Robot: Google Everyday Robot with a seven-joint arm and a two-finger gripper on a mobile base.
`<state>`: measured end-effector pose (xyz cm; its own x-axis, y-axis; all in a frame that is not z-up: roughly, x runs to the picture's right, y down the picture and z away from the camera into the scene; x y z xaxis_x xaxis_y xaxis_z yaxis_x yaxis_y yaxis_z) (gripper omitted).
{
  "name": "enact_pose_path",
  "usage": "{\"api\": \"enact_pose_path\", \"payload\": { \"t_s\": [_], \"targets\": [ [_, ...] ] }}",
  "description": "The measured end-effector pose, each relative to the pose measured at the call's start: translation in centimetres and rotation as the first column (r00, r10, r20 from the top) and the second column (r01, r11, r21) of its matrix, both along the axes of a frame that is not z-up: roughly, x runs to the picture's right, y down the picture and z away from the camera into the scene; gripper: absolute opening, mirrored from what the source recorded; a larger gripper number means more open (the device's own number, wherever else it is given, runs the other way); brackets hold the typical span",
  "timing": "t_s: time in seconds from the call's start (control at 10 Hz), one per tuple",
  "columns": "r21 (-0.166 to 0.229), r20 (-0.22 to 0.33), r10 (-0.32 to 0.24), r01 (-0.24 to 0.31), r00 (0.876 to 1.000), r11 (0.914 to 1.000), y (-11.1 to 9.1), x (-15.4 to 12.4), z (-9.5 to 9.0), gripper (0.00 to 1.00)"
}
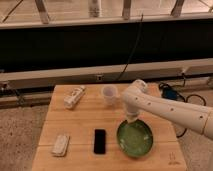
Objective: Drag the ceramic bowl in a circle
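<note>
Gripper [132, 120] set on the far rim of the ceramic bowl [135, 138], ready to drag.

The ceramic bowl sits on the near right part of the table [80, 122], with the phone [100, 141] just to its left and the cup [110, 95] farther back. To drag it well, the circle should probably be small and slow, with steady downward contact so the glazed rim does not slip free. It should curve away from the phone and cup and stay off the table's near and right edges. The arm [167, 111] reaches in from the right, and the fingers [131, 119] are closed tight at the bowl's far-left rim. Whether they pinch the rim or only press against it I cannot tell.
</note>
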<state>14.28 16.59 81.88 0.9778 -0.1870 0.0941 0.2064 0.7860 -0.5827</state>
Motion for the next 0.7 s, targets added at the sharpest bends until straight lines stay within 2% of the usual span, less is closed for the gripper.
{"api": "enact_pose_path", "payload": {
  "t_s": [0.7],
  "targets": [
    [-0.001, 0.005, -0.009, 0.009, 1.0, 1.0, 0.16, 0.07, -0.39, 0.02]
  ]
}}
